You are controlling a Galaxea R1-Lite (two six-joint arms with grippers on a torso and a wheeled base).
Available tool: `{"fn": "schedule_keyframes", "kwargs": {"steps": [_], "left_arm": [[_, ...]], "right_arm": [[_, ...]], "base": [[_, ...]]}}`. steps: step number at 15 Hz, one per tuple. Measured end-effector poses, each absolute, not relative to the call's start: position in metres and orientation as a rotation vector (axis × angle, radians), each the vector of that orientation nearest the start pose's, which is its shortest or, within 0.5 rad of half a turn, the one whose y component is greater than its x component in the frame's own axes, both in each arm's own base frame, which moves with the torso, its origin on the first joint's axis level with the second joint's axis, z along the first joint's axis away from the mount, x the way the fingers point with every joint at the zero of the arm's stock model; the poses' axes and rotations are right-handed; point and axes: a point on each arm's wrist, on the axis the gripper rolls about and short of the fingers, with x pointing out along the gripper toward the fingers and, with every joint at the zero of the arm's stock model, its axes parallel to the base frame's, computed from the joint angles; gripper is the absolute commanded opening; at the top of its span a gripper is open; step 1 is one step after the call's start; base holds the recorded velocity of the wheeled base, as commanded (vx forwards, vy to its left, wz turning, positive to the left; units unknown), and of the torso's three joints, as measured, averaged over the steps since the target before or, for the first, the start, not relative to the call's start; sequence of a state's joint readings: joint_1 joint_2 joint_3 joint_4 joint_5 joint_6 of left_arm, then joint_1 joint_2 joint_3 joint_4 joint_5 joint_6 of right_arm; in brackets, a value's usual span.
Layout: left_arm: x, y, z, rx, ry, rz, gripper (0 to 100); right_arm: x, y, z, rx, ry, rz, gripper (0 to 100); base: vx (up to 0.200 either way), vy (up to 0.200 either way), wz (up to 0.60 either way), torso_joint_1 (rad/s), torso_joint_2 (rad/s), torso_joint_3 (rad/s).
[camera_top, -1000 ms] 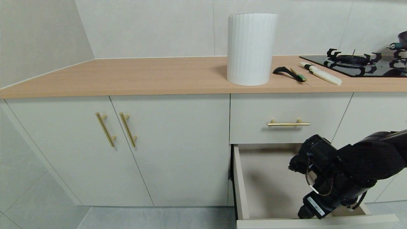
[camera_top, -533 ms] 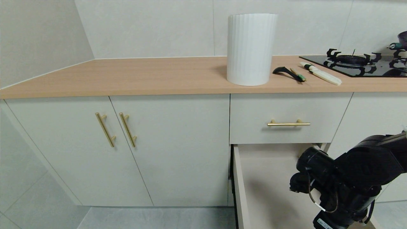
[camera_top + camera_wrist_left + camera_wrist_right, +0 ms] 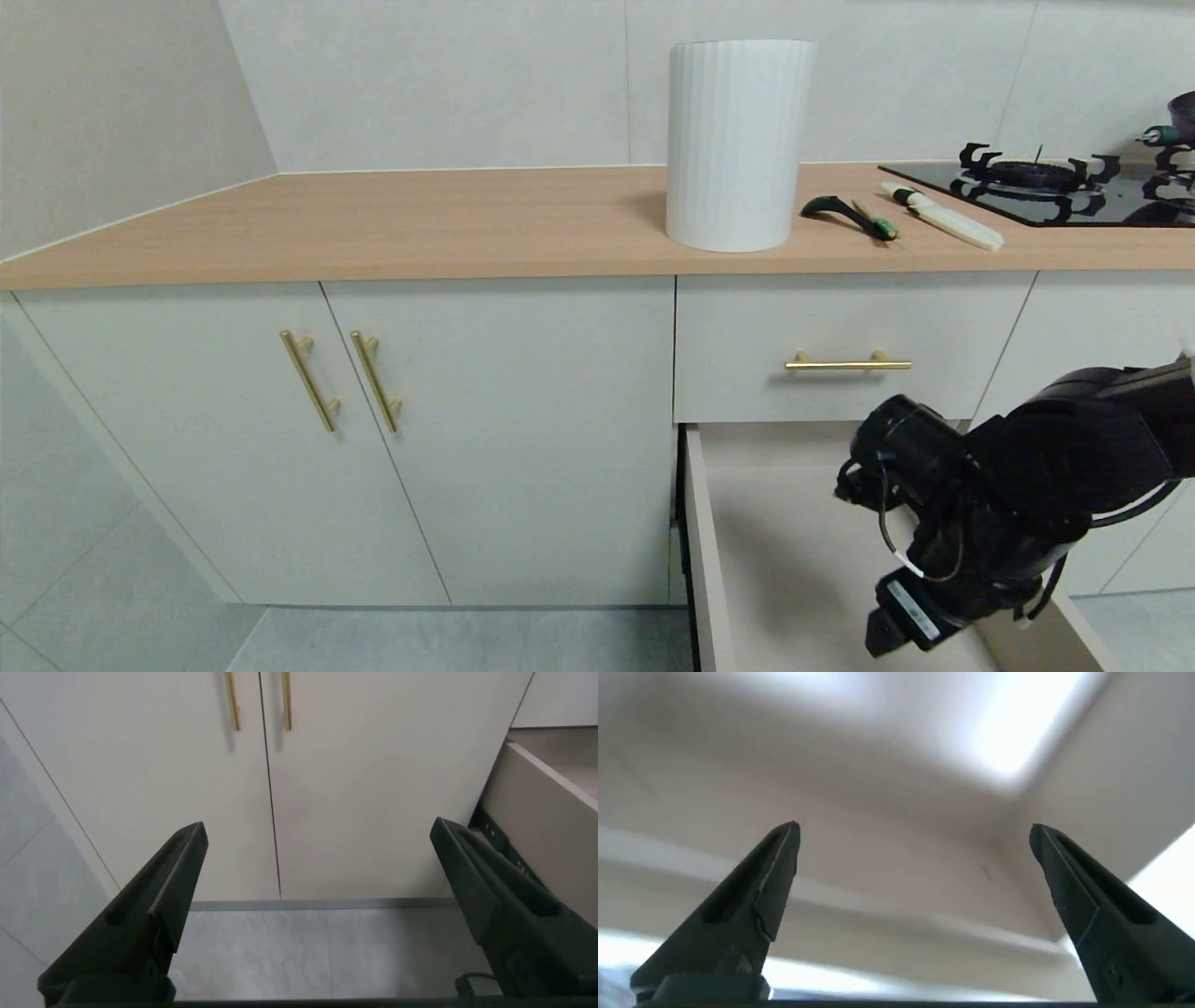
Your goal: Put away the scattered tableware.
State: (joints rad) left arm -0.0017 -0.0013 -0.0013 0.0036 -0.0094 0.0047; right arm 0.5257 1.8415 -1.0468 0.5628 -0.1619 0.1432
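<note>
two empty grippers, tableware waiting on the counter

head view: three pieces of scattered tableware lie on the countertop [image 3: 448, 219] between the white ribbed canister [image 3: 735, 145] and the hob [image 3: 1036, 182]: a black-handled utensil [image 3: 834, 209], a small green-handled piece [image 3: 878, 222] touching or just beside it, and a long cream utensil [image 3: 945, 219]. below them the upper drawer front [image 3: 840, 317] is closed, and the lower drawer [image 3: 702, 541] is pulled out with nothing seen lying in it. the right arm [image 3: 1008, 504] hangs low over the open drawer, well apart from the tableware.

left wrist view: the left gripper [image 3: 316, 835] has its fingers spread wide with nothing between them, facing the cabinet doors [image 3: 374, 784] and the floor, with the drawer's side wall off to one edge.

right wrist view: the right gripper [image 3: 913, 831] is also spread and empty, looking at a pale inner corner of the drawer.

risks, as i judge them: raising the right arm from here could clip the drawer wall or the closed front above. the utensils lie flat and close together, so a pinch may catch two at once or skid one toward the hob or off the counter edge.
</note>
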Motion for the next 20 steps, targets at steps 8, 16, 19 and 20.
{"fn": "schedule_keyframes", "kwargs": {"steps": [8,16,19,20], "left_arm": [[-0.023,0.000,0.075,0.005,0.001,-0.011,100],[-0.023,0.000,0.075,0.004,0.001,-0.010,100],[-0.023,0.000,0.076,0.004,0.000,-0.011,100],[-0.023,0.000,0.075,0.005,0.001,-0.011,100]], "right_arm": [[0.254,0.102,0.188,-0.052,0.923,0.193,100],[0.251,0.098,0.195,-0.041,0.888,0.185,100],[0.250,0.098,0.196,-0.041,0.885,0.188,100],[0.250,0.098,0.196,-0.041,0.885,0.187,100]], "base": [[0.000,0.000,0.00,0.000,0.00,0.000],[0.000,0.000,0.00,0.056,-0.19,-0.173],[0.000,0.000,0.00,0.128,-0.55,-0.299],[0.000,0.000,0.00,0.159,-0.48,-0.305]]}}
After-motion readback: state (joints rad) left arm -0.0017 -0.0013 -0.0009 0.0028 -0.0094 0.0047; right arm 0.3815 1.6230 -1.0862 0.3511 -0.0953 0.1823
